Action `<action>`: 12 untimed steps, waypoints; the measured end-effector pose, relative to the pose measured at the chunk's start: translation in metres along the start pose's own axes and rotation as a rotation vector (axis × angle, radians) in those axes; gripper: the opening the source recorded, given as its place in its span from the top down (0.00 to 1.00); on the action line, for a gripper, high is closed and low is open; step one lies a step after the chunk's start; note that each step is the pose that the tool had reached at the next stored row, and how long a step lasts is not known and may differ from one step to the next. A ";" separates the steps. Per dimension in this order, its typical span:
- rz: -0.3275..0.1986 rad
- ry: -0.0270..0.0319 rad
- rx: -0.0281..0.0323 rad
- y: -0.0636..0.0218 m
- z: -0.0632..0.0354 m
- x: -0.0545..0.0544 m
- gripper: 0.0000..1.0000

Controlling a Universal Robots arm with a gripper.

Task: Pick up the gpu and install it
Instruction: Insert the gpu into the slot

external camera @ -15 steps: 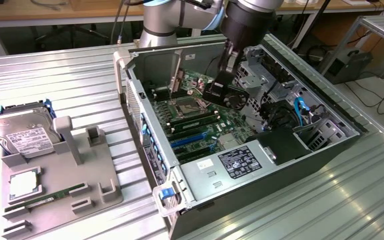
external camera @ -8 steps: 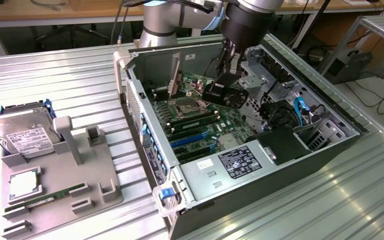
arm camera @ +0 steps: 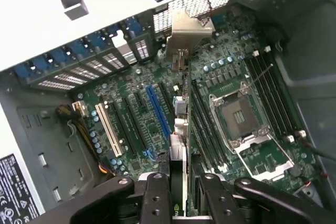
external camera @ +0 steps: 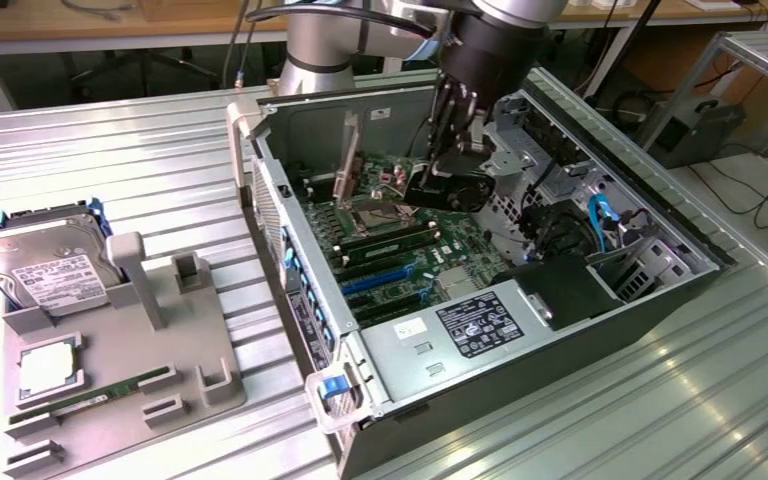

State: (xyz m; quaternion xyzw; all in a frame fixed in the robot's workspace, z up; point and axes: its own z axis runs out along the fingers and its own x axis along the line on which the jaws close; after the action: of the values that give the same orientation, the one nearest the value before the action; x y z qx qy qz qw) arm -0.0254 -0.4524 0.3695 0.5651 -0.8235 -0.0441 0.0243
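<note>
A ribbed metal table (external camera: 131, 150) is stretching across the whole scene, its long slats lying side by side, and bright light is glancing off them down at the near corner on the exterior view's right. Behind it a wooden bench (external camera: 104, 28) is spanning the back, with deep shadow sitting underneath between its pale legs. Over on the exterior view's right a metal rack (external camera: 766, 48) is poking in, a dark box (external camera: 688, 128) is sitting low beside it, and black cables (external camera: 766, 196) are trailing loosely across the grey floor (external camera: 738, 225).
</note>
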 end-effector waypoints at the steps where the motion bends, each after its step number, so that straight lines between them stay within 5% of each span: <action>1: -0.018 0.0014 -0.0003 0.0000 0.0002 0.000 0.74; 12: -0.225 0.0189 -0.0037 -0.0004 0.0035 0.000 0.74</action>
State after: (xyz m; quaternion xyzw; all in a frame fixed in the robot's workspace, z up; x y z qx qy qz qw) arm -0.0253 -0.4523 0.3660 0.6543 -0.7545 -0.0428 0.0280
